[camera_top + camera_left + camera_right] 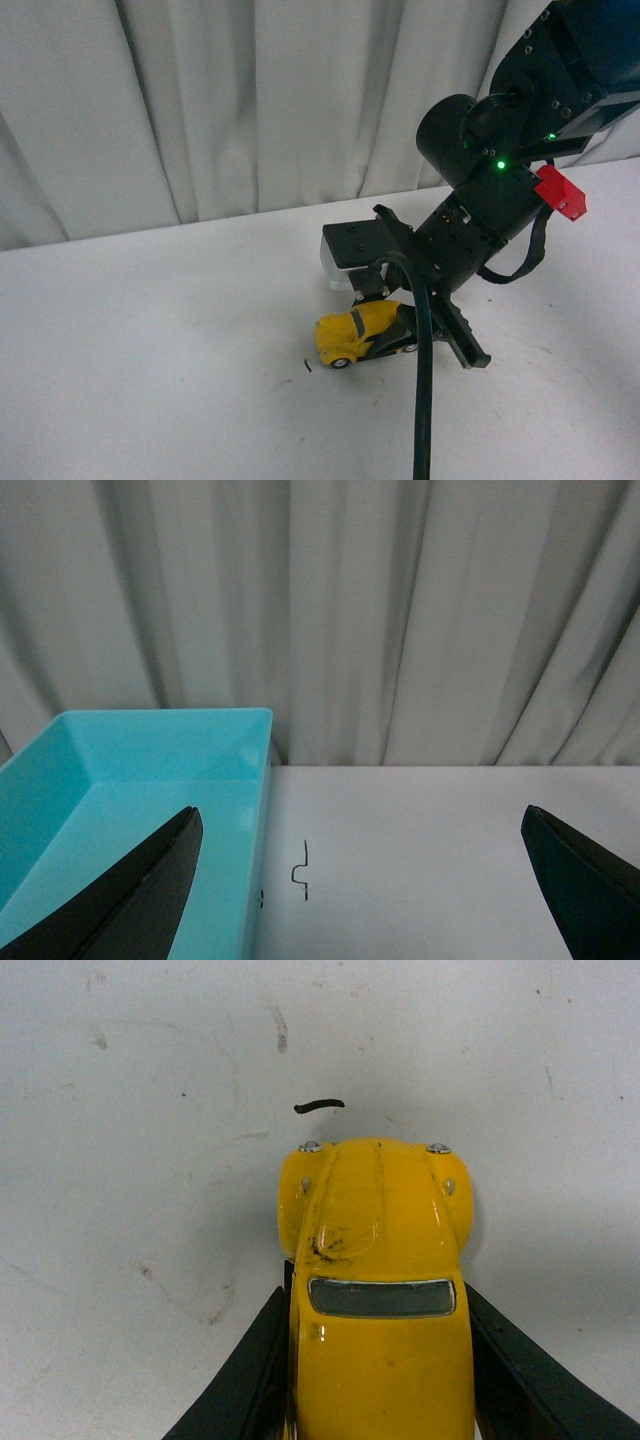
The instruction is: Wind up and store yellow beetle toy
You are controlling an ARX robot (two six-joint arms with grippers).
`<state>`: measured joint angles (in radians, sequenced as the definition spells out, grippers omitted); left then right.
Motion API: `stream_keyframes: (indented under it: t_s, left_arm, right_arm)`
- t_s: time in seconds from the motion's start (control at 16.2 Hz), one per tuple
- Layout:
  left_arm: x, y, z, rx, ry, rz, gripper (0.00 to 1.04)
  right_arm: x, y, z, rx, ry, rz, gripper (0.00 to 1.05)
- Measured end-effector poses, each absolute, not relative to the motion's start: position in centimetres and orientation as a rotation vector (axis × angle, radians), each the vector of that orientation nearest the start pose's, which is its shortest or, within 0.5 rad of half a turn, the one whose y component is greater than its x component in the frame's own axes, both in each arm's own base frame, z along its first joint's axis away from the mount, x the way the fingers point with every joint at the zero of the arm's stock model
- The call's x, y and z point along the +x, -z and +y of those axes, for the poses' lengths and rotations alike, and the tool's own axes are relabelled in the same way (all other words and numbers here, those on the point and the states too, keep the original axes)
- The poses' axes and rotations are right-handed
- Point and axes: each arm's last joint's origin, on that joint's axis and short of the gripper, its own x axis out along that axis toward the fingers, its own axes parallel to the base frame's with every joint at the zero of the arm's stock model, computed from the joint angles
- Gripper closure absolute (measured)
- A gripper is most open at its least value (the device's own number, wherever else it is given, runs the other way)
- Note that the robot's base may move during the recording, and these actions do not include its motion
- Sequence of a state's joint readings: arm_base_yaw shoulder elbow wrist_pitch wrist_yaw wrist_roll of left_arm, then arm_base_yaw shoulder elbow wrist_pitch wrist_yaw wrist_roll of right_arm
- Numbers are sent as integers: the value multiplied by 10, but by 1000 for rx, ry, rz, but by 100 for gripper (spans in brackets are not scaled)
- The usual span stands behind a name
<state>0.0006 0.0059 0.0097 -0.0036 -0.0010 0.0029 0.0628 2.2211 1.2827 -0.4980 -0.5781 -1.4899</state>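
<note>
Right gripper [392, 330] is clamped on the yellow beetle toy [358, 332], one black finger on each flank of the rear half, w/ the nose sticking out free past the tips. In front view the toy sits near mid-tabletop [150, 360]. Its wheels look to be down on the white surface w/ a shadow under them, nose pointing to the pic's left. The right arm comes in from upper right, tilted steeply down. It has a red tab [560, 192] on its side & green lights [498, 163] lit on the housing. A black cable [423, 400] hangs in front & crosses the toy's rear end. Pale curtain [250, 100] fills the bg.

Right wrist view: toy seen from above, bonnet w/ dark scuffs, dark windscreen, two small silver headlights at the front. The fingers [245, 1380] press against both sides of the body, no gap visible btwn finger & paint. A short black mark [320, 1106] lies on the tabletop just ahead of the nose, not touching it. In front view the same mark sits just beside the front wheel.

Left wrist view: left gripper [360, 820] has its jaws wide apart w/ only bare tabletop btwn them, its dark fingers [130, 900] showing at both lower corners. A turquoise bin [170, 715] stands on the tabletop close to the curtain, partly behind one finger. A small black squiggle [300, 870] is on the tabletop just beside the bin's wall
</note>
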Motion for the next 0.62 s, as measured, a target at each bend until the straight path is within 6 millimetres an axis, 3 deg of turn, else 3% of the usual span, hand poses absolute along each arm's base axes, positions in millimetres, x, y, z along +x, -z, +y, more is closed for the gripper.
stream_keyframes:
  t_s: [0.62]
  left_arm:
    - [97,-166,0,3,-1,-1,7]
  right_arm:
    - [368,-56,-11,-775,-1354,718,63]
